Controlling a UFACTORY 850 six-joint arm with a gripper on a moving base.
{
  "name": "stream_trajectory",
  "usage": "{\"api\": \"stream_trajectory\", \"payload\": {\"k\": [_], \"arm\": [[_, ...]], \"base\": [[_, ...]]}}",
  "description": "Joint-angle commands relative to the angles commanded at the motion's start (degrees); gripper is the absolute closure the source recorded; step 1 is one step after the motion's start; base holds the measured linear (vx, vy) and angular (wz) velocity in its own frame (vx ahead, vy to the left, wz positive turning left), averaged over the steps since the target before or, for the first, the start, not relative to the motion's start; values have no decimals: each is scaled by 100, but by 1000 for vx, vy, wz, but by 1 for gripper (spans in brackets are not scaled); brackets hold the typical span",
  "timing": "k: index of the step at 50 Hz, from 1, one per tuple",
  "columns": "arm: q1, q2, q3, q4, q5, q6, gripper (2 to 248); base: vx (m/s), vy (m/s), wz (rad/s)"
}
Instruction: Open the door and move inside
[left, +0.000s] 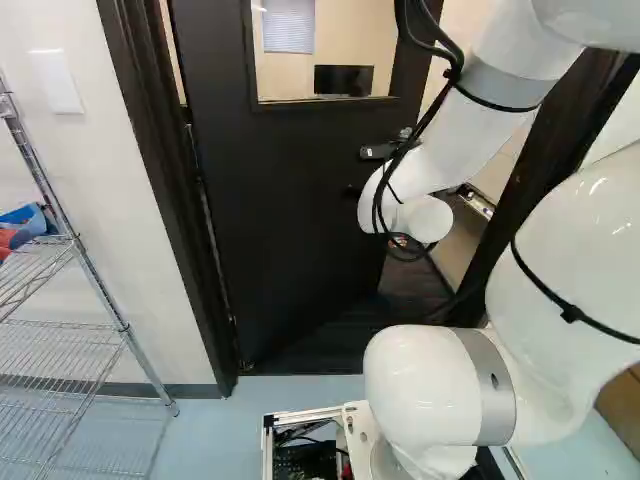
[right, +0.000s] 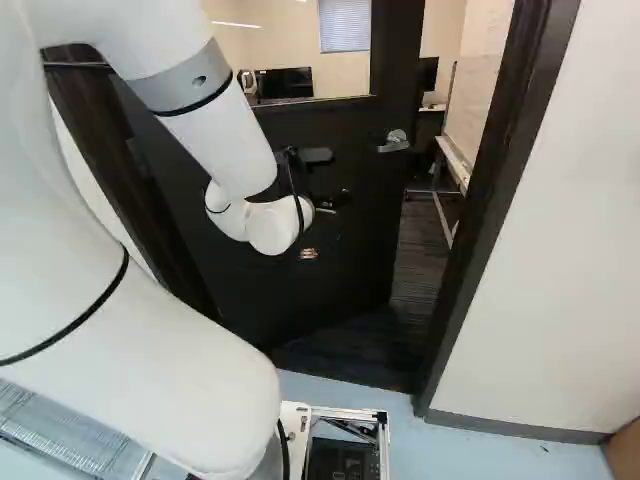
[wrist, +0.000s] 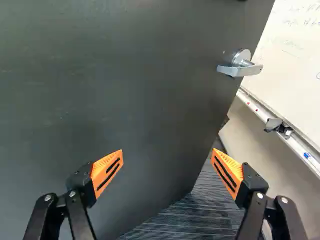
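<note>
At the near edge of the blue floor (left: 215, 430), the moving base's metal frame (right: 383, 440) faces the doorway, which should let it drive through once the way is wide enough. From it the white arm (left: 430, 385) reaches forward and bends down toward the door, probably to push without bringing the base too close.

Left of the doorway, against the wall, a wire shelf (left: 80, 330) with a blue bin (left: 25, 222) stands near enough that a wide swing of the base could catch it. The dark door frame (right: 500, 220) is the tighter limit: its jambs leave little room for the arm's bulky joints.

The gripper (wrist: 167, 155) is spread wide and holds nothing; one finger is in front of the door's face, the other ahead of the gap past its free edge. That suits pushing near the free edge, where leverage is best; whether anything touches the door cannot be told.

The door (left: 280, 220) stands ajar, swung into the room, hinged at the left jamb. Its lever handle (wrist: 240, 70) sits by the free edge, apart from the gripper; with the door unlatched, it likely needs no turning.

Beyond lies dark carpet (wrist: 200, 210), then a whiteboard (wrist: 295, 50) whose tray (wrist: 280, 137) juts beside the way in and could snag the arm.
</note>
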Motion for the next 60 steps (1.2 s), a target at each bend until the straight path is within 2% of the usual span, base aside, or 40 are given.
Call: {"api": "stream_trajectory", "payload": {"k": [19, 45, 60], "arm": [[0, 0, 0, 0, 0, 0, 3], [27, -43, -40, 5, 0, 0, 3], [200, -324, -306, 339, 0, 0, 3]], "base": [[101, 56, -9], [4, 1, 2], [0, 0, 0]]}}
